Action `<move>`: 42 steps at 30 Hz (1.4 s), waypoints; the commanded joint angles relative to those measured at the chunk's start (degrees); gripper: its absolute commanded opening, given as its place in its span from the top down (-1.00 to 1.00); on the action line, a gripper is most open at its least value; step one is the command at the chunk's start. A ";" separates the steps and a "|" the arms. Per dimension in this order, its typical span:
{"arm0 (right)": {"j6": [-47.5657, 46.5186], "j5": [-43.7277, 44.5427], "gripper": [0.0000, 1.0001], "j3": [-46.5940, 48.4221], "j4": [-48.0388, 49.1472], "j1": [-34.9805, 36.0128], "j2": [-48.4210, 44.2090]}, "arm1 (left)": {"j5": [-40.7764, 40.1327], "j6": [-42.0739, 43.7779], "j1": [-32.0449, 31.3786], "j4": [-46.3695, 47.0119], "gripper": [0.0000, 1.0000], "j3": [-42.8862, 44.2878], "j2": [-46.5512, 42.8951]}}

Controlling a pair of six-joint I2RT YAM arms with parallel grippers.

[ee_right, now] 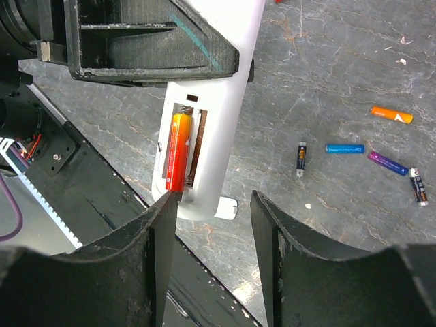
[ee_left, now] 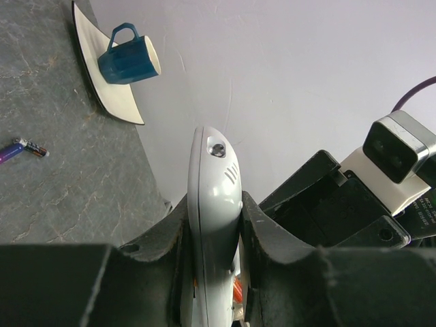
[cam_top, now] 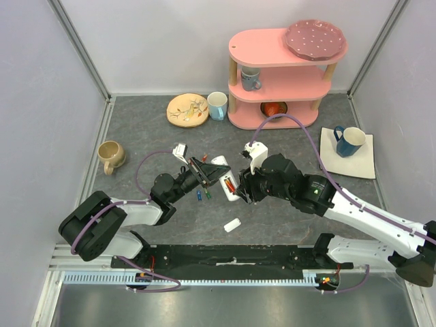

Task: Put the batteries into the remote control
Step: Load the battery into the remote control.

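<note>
Between my two tools, the remote control sits clamped in the left tool, whose fingers press on its two broad faces, as the left wrist view shows edge-on. Its open battery bay faces the right tool. Inside that bay I see one orange-and-red battery lying lengthwise in the slot nearer the remote control's edge; the slot beside it shows only its spring.

My right tool stands with its jaws apart and nothing between them, just off the remote control's bay end. One of its fingertips is right at the red end of the seated battery; I cannot tell whether it touches.

Loose batteries lie scattered on the worktop beside the remote control, well apart from the right tool: orange, blue, purple and two dark ones. A small white back cover lies on the worktop on the near side of the remote control.
</note>
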 commanded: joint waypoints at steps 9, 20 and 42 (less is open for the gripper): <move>0.54 0.49 -0.10 0.38 1.76 0.20 1.27 | 0.77 -1.50 -1.05 21.60 0.96 0.50 -0.76; 0.46 0.75 -0.11 0.73 1.85 0.20 1.98 | 1.12 -1.24 -1.76 21.52 0.96 0.59 -0.76; 0.37 0.05 -0.11 1.78 1.85 0.20 3.91 | 0.95 -0.71 -2.99 21.52 0.96 0.67 -0.32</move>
